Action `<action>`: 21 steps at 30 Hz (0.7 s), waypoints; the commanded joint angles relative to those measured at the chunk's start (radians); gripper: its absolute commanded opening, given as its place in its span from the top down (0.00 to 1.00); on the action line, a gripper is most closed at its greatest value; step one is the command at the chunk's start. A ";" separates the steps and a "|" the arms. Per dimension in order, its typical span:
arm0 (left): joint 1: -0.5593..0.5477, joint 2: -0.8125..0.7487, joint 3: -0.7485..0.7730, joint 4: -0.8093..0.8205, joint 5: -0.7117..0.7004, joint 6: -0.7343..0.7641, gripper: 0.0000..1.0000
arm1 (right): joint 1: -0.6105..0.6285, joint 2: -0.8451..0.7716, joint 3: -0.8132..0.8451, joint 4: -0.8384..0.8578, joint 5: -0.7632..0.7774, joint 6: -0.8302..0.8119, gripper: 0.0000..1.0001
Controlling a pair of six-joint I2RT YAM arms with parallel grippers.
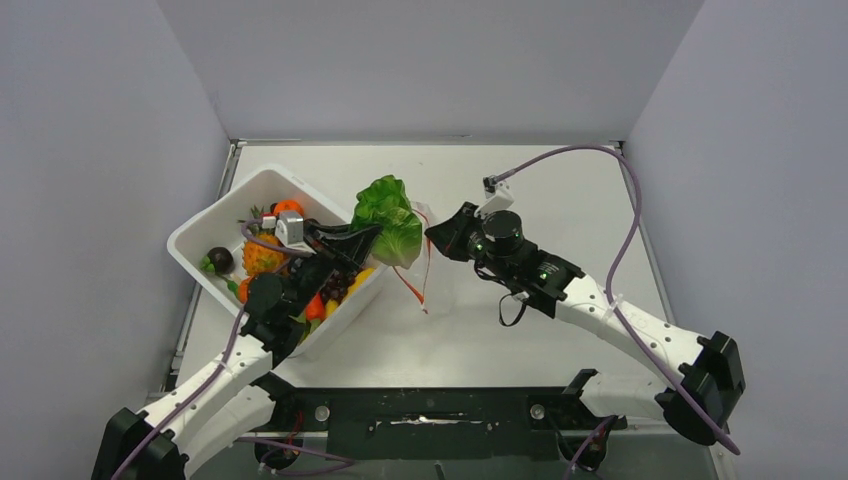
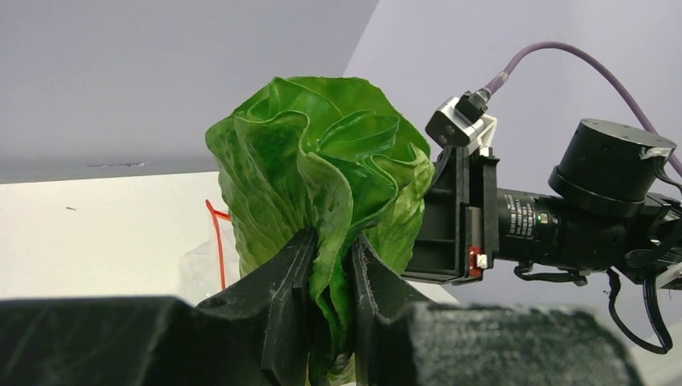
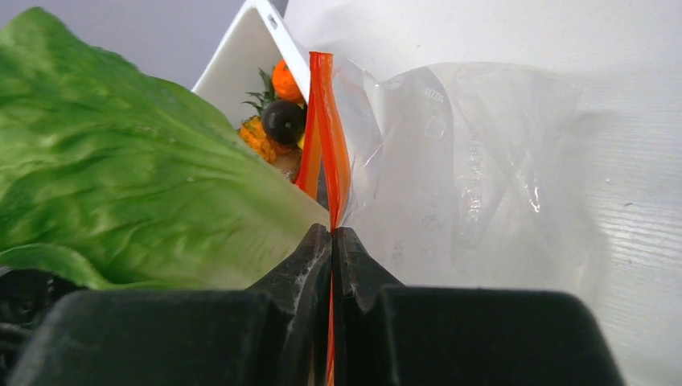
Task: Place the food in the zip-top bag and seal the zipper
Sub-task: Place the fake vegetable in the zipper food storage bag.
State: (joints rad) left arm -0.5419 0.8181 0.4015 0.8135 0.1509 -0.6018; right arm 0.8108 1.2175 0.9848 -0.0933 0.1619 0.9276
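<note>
Lettuce held up beside the zip-top bag
The lettuce is gripped by the left gripper, just right of the white tub. The bag's red zipper is pinched by the closed right gripper, above the table.

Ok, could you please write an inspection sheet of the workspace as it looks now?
Surface: white table, no spills seen.
Job's things: lettuce held up beside the mouth of the zip-top bag; other toy fruits in the white tub; nothing seen inside the bag.
Clutter: nothing seen.
Grippers: left gripper shut on the lettuce; right gripper shut on the red zipper.
Cables: purple cables loop along both arms, not snagged.
Surroundings: plain grey walls.
</note>
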 commanded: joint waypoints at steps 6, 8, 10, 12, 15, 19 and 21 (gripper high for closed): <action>-0.007 0.061 -0.035 0.303 0.086 -0.106 0.84 | -0.012 -0.123 -0.055 0.179 -0.078 0.085 1.00; -0.006 0.070 -0.042 0.308 0.087 -0.091 0.84 | -0.013 -0.135 -0.060 0.180 -0.082 0.098 1.00; -0.009 0.083 -0.052 0.321 0.098 -0.063 0.84 | -0.013 -0.136 -0.066 0.190 -0.097 0.110 1.00; -0.012 0.105 -0.066 0.345 0.120 -0.019 0.84 | -0.013 -0.134 -0.080 0.215 -0.129 0.123 1.00; -0.012 0.129 -0.083 0.381 0.173 0.045 0.84 | -0.014 -0.135 -0.096 0.231 -0.160 0.138 1.00; -0.019 0.068 -0.066 0.208 0.137 0.128 0.85 | -0.017 -0.162 -0.100 0.206 -0.130 0.126 1.00; -0.022 0.036 -0.066 0.143 0.123 0.159 0.85 | -0.020 -0.177 -0.096 0.199 -0.116 0.115 1.00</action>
State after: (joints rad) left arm -0.5526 0.9245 0.3153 1.0187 0.2821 -0.5510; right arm 0.7986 1.1023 0.8764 0.0425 0.0368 1.0412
